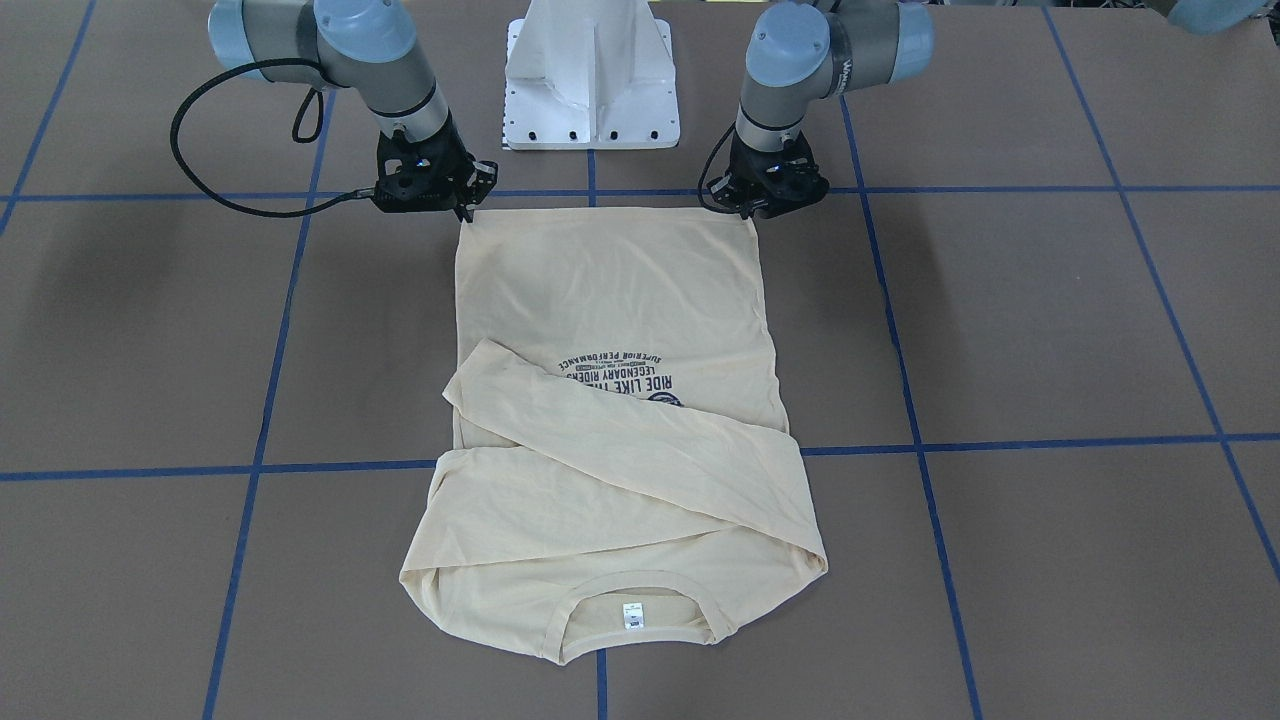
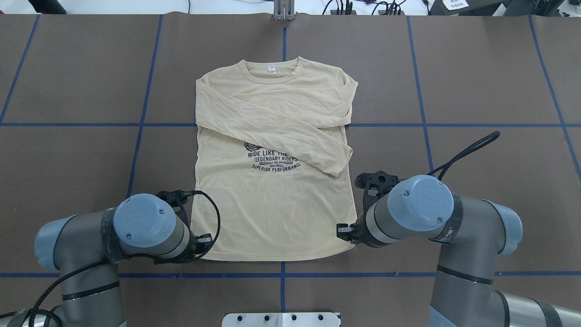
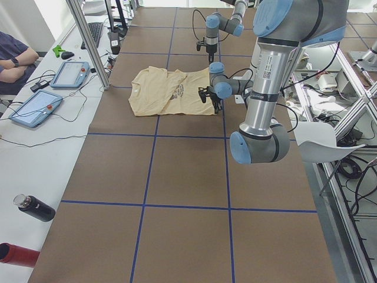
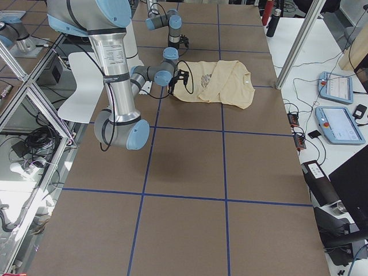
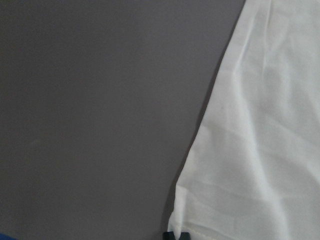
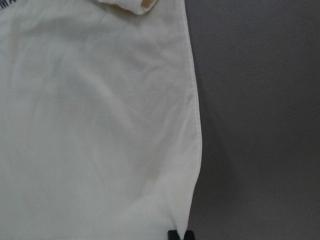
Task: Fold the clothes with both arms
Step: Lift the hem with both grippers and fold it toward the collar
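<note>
Cream-yellow T-shirt [image 2: 272, 204] lies flat on the worktop [image 2: 476, 81], sleeves crossed — left claw [image 2: 205, 240] at the hem's lower-left corner, right claw [image 2: 343, 231] at lower-right, both seemingly pinched shut on those 2 corners, likely to fold hem toward collar.

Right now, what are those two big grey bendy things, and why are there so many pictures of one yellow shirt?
They are two robot arms, a left arm and a right arm, each ending in a pinching claw called a gripper. Six cameras look at once: one across the table, one above the robot's shoulders, one at each table end, and one on each wrist. On the brown table lies a cream-yellow T-shirt, print side up, its long sleeves crossed over the chest. The left gripper and right gripper each pinch a bottom corner of the shirt, seemingly ready to fold it.
</note>
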Robot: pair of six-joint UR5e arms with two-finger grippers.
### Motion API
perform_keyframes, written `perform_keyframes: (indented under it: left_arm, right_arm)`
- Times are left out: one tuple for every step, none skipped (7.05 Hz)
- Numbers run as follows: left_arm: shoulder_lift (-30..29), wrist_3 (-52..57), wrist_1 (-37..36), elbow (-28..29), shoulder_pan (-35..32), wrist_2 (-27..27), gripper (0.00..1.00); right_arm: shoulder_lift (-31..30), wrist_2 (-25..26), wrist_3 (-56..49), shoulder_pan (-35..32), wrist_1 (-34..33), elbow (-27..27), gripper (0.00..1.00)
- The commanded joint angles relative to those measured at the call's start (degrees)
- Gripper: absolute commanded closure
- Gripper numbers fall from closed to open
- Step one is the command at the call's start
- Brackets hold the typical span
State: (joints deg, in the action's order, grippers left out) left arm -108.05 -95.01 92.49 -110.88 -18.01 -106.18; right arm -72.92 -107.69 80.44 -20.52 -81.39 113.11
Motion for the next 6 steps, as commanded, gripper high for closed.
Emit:
perform_keyframes:
  left_arm:
    - [0.7, 0.0, 0.0, -3.9, -0.9, -0.2, 1.0]
    - [1.0, 0.1, -1.3, -6.1, -1.8, -0.3, 1.0]
    - [1.3, 0.9, -4.0, -7.6, -1.8, -0.3, 1.0]
    - [2.9, 2.0, -4.2, -10.0, -1.8, -0.4, 1.0]
    - [4.6, 3.4, -4.5, -13.0, -1.2, -0.4, 1.0]
    - [5.0, 3.4, -4.5, -15.3, -0.1, -0.5, 1.0]
  right_arm:
    - [-0.3, -1.4, 0.1, -0.9, -0.1, 0.7, 1.0]
    - [-1.3, -2.5, 0.0, -1.5, -0.3, 2.4, 1.0]
    - [-3.0, -4.0, 0.0, -1.5, -0.3, 3.9, 1.0]
    - [-5.0, -5.8, 0.1, -1.5, -0.2, 5.9, 1.0]
    - [-6.4, -8.1, 0.1, -1.5, -0.2, 6.6, 1.0]
    - [-7.8, -10.2, 0.1, -1.5, -0.2, 7.1, 1.0]
